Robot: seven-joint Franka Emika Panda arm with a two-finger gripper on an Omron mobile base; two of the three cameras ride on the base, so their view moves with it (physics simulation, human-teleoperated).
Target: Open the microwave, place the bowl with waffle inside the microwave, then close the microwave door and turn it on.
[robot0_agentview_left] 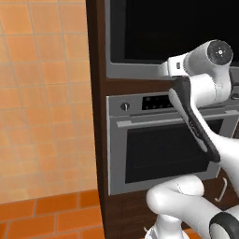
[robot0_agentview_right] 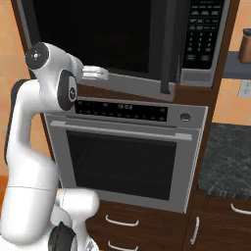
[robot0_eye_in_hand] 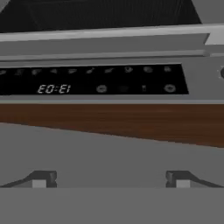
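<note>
Far left there's tiled wall (robot0_agentview_left: 42, 93), then the dark cabinet (robot0_agentview_left: 97, 116), and set high in it the microwave (robot0_agentview_right: 98, 34), with the oven (robot0_agentview_right: 127, 157) right beneath. The gripper (robot0_eye_in_hand: 111, 179) sits low against the microwave's grey bottom frame, toward its left side, jaws spread as wide as they go and holding nothing. You can see both fingertips (robot0_eye_in_hand: 43, 179) far apart, looking across the wood strip (robot0_eye_in_hand: 113, 120) at the oven's display (robot0_eye_in_hand: 94, 85). Here's the worry: the door (robot0_agentview_left: 177, 28) stands ajar, and its vertical handle (robot0_agentview_right: 169, 49) is well off to the right, just beside the keypad (robot0_agentview_right: 202, 34). From here, closing the jaws would catch only flat frame, so they'd likely slip off with nothing gained. A sideways run toward that handle hugs the glass and the frame lip, and a fingertip could snag or scrape along the way. Drop a touch too low and it bumps the oven's panel instead. Overshoot right and it could press keys with the microwave empty. And if the door swings out further, the elbow hanging in front could block it. Far right, the dark tabletop (robot0_agentview_right: 225, 157) sits well clear.
</note>
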